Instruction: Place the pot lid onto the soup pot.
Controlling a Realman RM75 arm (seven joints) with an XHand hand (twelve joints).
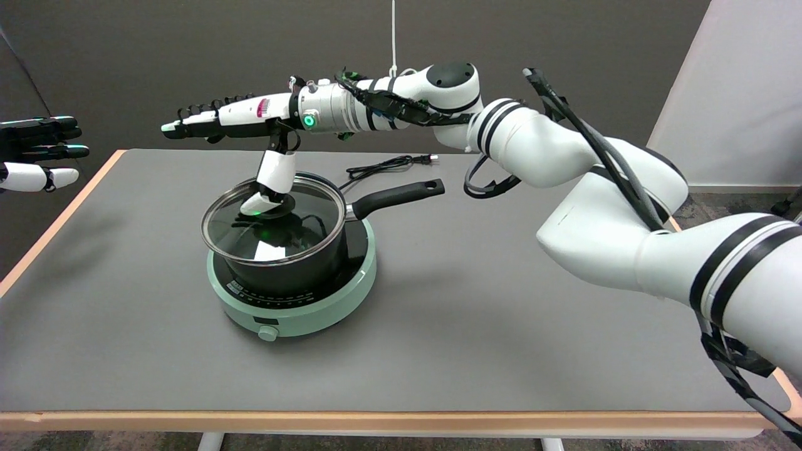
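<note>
A glass pot lid (250,241) with a metal rim lies on the black soup pot (307,272), slightly tilted, its edge overhanging the pot's left side. The pot's black handle (401,194) points right. My right hand (238,120) hovers above the pot with its fingers stretched flat towards the left. Only its thumb (273,178) points down, and its tip touches the dark knob at the lid's centre. No finger closes against the thumb around the knob.
The pot stands on a round pale green induction cooker (313,316) at the table's centre left. A black power cord (382,166) lies behind it. The idle left hand (37,153) hangs at the upper left. The grey table (501,326) has a wooden edge.
</note>
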